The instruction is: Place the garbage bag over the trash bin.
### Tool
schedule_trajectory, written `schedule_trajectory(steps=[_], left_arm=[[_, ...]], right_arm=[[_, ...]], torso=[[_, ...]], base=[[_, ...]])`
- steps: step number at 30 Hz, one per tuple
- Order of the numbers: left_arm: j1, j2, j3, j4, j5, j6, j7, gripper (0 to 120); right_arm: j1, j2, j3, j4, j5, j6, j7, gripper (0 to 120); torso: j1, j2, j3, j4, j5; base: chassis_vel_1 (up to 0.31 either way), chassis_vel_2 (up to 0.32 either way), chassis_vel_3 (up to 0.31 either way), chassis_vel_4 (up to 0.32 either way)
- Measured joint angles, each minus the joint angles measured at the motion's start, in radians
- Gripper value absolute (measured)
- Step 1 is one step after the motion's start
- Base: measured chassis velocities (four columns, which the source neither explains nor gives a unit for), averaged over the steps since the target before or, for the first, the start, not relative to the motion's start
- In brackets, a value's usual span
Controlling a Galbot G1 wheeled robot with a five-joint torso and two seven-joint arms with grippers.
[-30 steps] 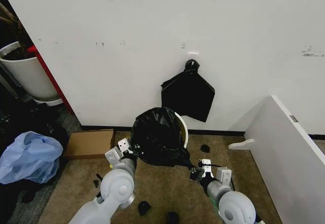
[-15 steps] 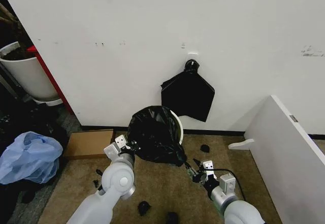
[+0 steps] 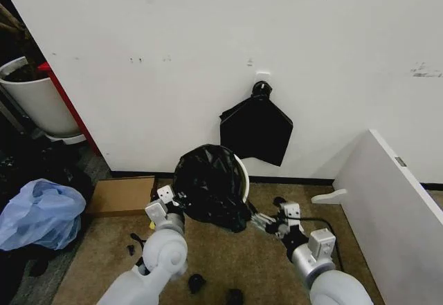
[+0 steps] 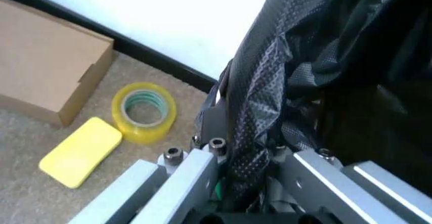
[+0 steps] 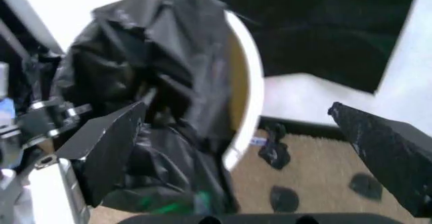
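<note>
**Inspector:** Where does the task's thing lie?

**Assistant:** The thin, glossy black plastic garbage bag (image 3: pixel 210 186) is draped over the small round white plastic trash bin (image 3: pixel 243 175), which stands on the carpet against the white wall (image 3: pixel 208 42). The bag hides most of the bin; from the head camera only a strip of white rim on the robot's right shows.

**Inspector:** The left gripper?

**Assistant:** The left gripper (image 4: pixel 253 183) sits at the bag's left side, fingers clamped on a gathered fold of film (the wrist camera shows the plastic pinched between the metal fingers).

**Inspector:** And the right?

**Assistant:** The right gripper (image 3: pixel 257 220) is at the bag's lower right corner. In its wrist view the two dark fingers (image 5: pixel 108 148) stand wide apart with the bag and bin rim between them. Whether a tip touches the film cannot be made out.

**Inspector:** Anything else nearby?

**Assistant:** A flat brown cardboard box (image 4: pixel 40 67), a roll of yellowish clear tape (image 4: pixel 143 110) and a flat yellow sponge-like pad (image 4: pixel 81 150) lie on the carpet beside the left gripper. A black fan-shaped sheaf of bags (image 3: pixel 256 128) hangs on the wall above the bin.
</note>
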Motion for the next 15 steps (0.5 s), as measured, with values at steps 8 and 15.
schedule_trajectory(steps=[8,15], left_arm=[[0.018,-0.019,0.05,0.006,0.12,0.004,-0.006,0],[0.031,-0.027,0.065,0.006,0.213,0.026,-0.025,0]], right_arm=[[0.053,0.012,-0.142,-0.066,-0.279,0.022,-0.072,91],[0.117,0.056,-0.235,-0.149,-0.313,-0.026,-0.022,67]], torso=[[0.0,0.0,0.0,-0.0004,-0.0001],[0.0,0.0,0.0,-0.0004,0.0]], base=[[0.0,0.0,0.0,0.0],[0.0,0.0,0.0,0.0]])
